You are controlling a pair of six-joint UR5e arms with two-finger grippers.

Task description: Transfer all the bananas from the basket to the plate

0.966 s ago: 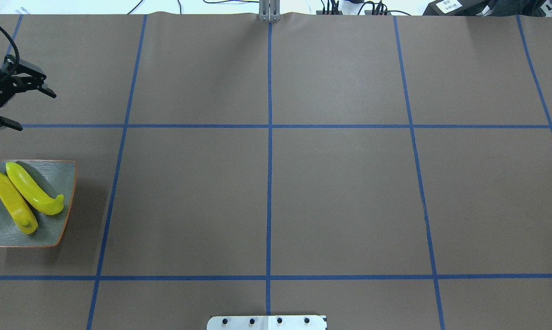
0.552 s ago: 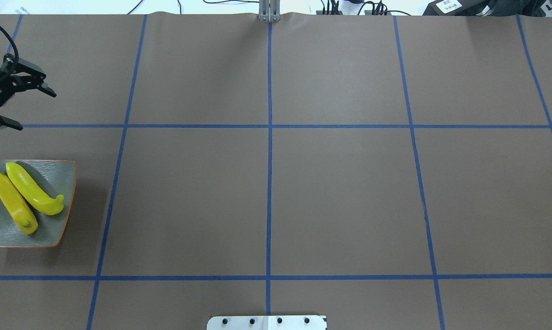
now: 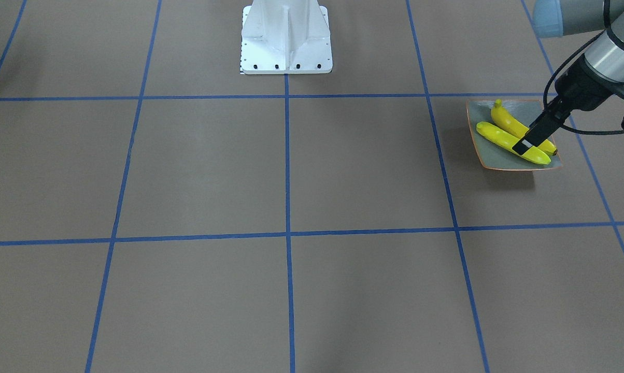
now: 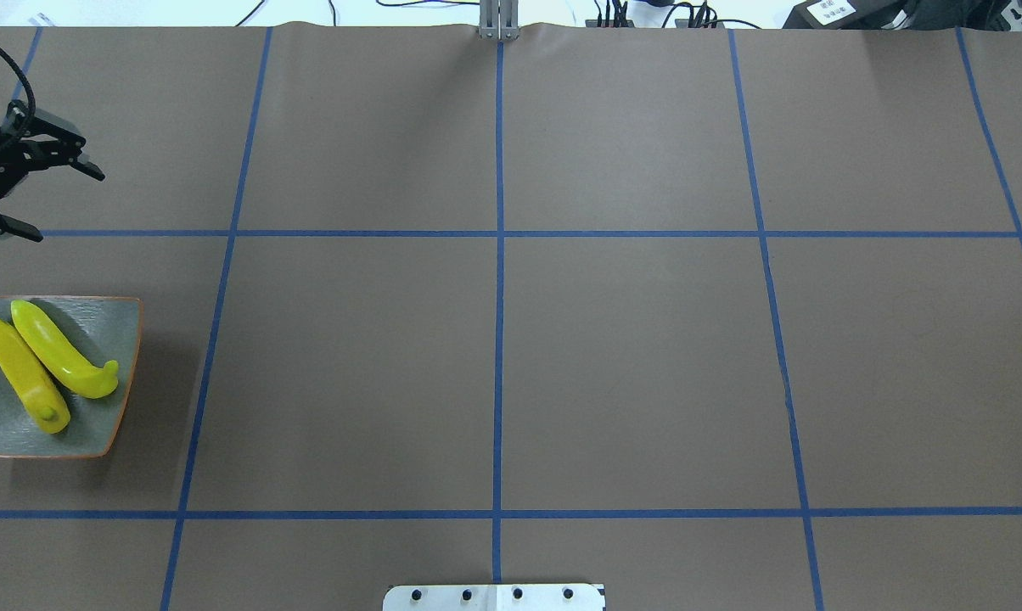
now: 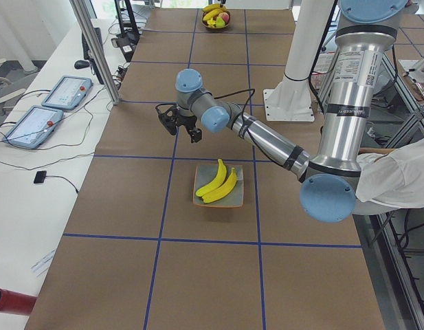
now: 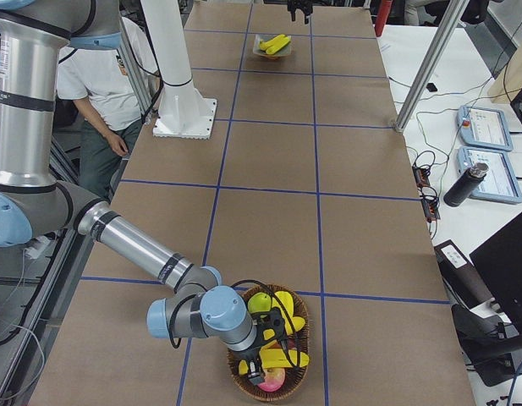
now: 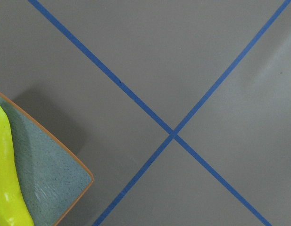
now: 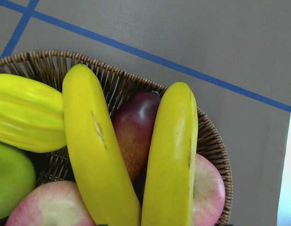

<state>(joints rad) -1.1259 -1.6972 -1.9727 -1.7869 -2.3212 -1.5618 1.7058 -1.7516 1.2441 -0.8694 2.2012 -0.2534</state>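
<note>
Judged bananas (image 8: 176, 155) in basket (image 8: 41, 55) light, stiff, glossy-slick; would pinch mid-body, across width. Right gripper (image 6: 271, 342) over basket, fingers apart; left gripper (image 4: 70, 208) fingers apart, far from basket.

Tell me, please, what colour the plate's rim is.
The plate has an orange rim, clearest in the left wrist view.
</note>
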